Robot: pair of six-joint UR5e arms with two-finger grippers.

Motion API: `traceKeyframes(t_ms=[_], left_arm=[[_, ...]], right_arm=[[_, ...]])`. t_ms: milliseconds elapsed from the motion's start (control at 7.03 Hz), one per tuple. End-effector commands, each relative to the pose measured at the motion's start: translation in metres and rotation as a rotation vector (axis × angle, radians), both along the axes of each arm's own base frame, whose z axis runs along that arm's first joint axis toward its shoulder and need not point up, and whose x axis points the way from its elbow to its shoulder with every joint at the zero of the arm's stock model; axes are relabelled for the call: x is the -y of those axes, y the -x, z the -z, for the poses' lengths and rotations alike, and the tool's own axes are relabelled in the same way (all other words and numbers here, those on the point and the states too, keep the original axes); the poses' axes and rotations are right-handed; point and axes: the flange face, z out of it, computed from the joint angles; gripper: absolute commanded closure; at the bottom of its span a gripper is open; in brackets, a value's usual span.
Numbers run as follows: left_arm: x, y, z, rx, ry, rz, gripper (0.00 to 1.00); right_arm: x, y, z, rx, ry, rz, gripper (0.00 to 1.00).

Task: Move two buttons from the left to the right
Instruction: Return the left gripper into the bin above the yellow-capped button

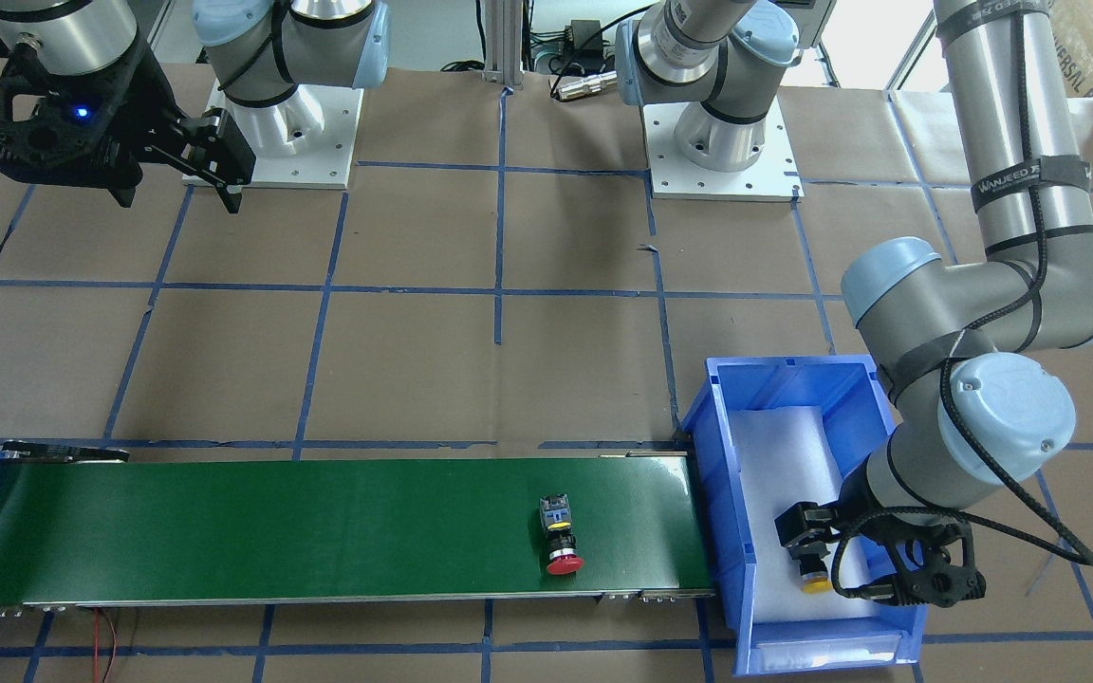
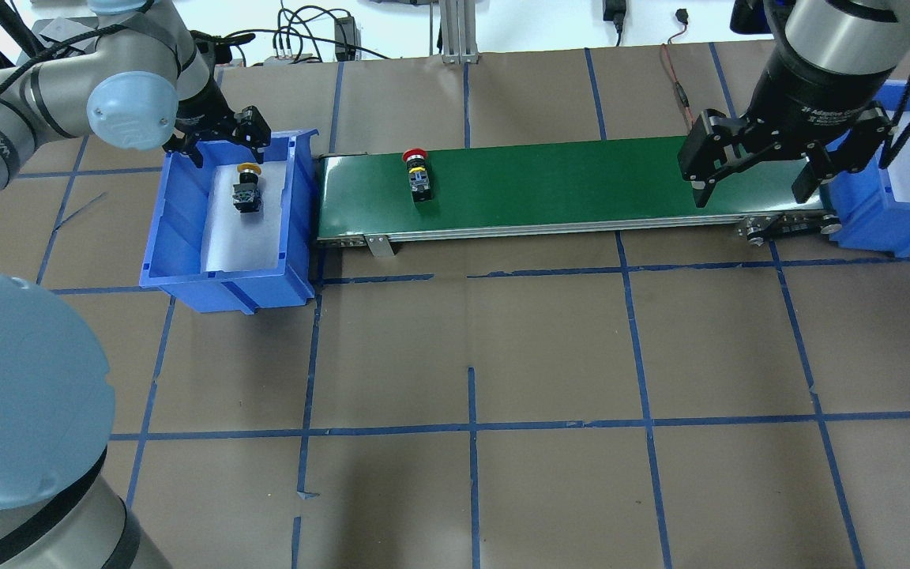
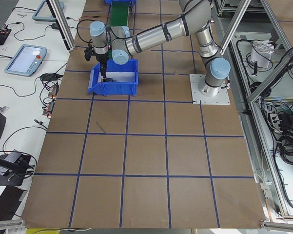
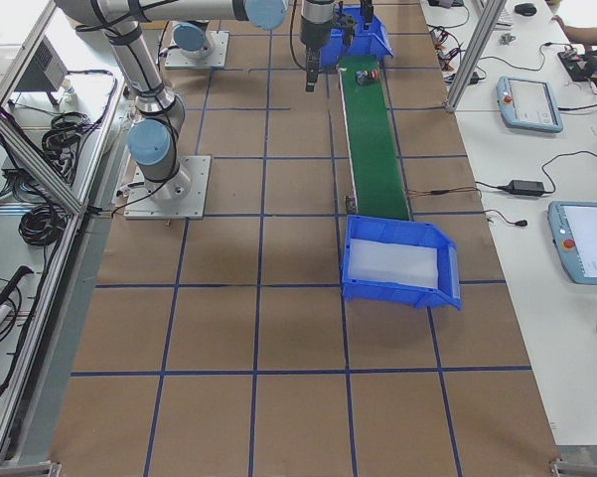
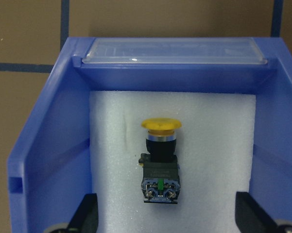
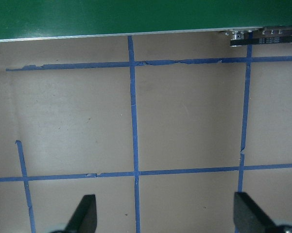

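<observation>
The yellow button (image 5: 160, 160) lies on white foam in the blue left bin (image 2: 226, 278), cap toward the bin's labelled end; it also shows in the overhead view (image 2: 247, 190) and the front view (image 1: 812, 579). My left gripper (image 5: 167, 221) is open and hangs just above it, a finger on each side, not touching; it shows too in the overhead view (image 2: 222, 146) and the front view (image 1: 807, 545). The red button (image 2: 417, 172) lies on the green conveyor (image 2: 550, 186) near its left end. My right gripper (image 2: 751, 196) is open and empty, above the table by the conveyor's right end.
A second blue bin (image 2: 909, 209) with white foam stands at the conveyor's right end. The brown paper table (image 2: 471, 356) carries blue tape grid lines. In the right wrist view, the conveyor's edge (image 6: 136, 19) runs along the top above bare paper.
</observation>
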Motion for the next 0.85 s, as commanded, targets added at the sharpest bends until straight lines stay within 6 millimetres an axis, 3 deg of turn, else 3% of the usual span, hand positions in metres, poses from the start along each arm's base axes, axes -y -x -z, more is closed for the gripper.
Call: traceKeyframes(t_ms=[0,569,711], left_arm=[[0.009,-0.001,0.011,-0.008,-0.008,0.000,0.09],[0.012,-0.001,0.031,-0.014,-0.035,0.000,0.10],[0.013,0.000,0.046,-0.020,-0.058,0.002,0.10]], right_arm=[[0.000,0.000,0.000,0.000,-0.001,0.001,0.00],[0.005,0.000,0.002,0.001,0.013,0.001,0.00],[0.007,0.000,0.002,0.002,0.019,0.004,0.00]])
